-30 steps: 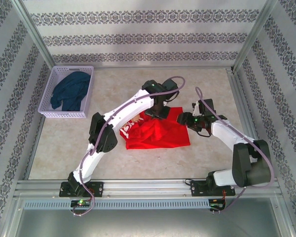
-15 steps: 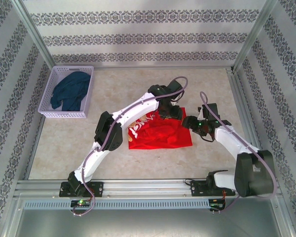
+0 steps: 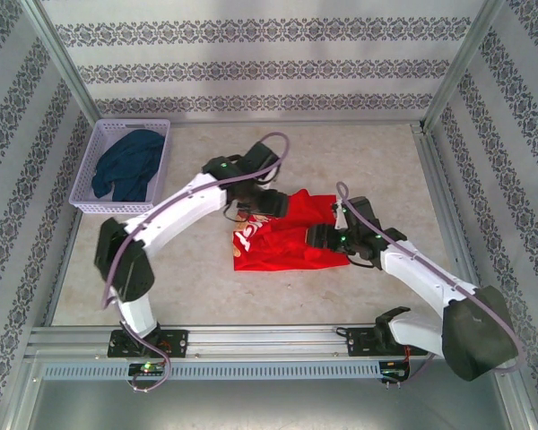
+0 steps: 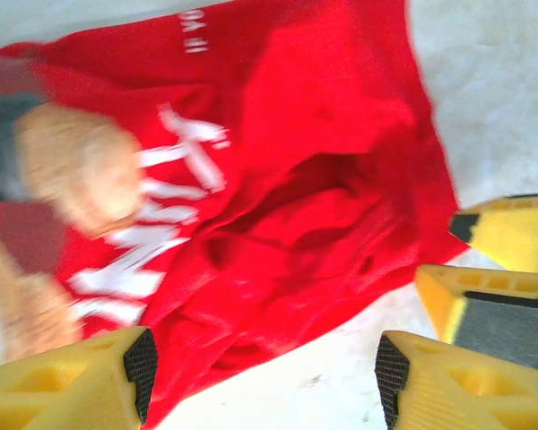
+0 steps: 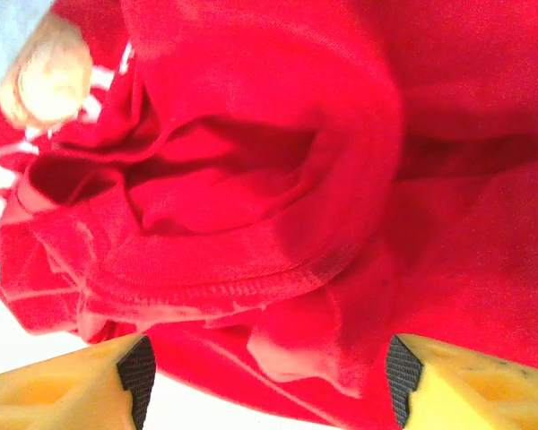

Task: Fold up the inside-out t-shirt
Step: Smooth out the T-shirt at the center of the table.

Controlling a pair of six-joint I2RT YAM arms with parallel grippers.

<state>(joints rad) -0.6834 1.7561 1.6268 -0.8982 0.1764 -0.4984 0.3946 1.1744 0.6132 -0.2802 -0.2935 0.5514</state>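
Observation:
The inside-out t-shirt lies bunched in the middle of the table, bright red, with a white print showing at its left end. My left gripper hovers over its far left part, open; in the left wrist view its fingertips straddle the shirt's edge and bare table, holding nothing. My right gripper is over the shirt's right part, open; in the right wrist view its fingertips span a stitched, folded hem of red fabric without pinching it. The right gripper's yellow fingers appear at the left wrist view's right edge.
A lilac basket with a dark navy garment stands at the back left. Metal frame posts and patterned walls enclose the table; a rail runs along the near edge. Bare tabletop lies left and in front of the shirt.
My left gripper has opened, let go of the shirt and swung left. My right gripper has moved left onto the shirt. The shirt lies about where it was on the table.

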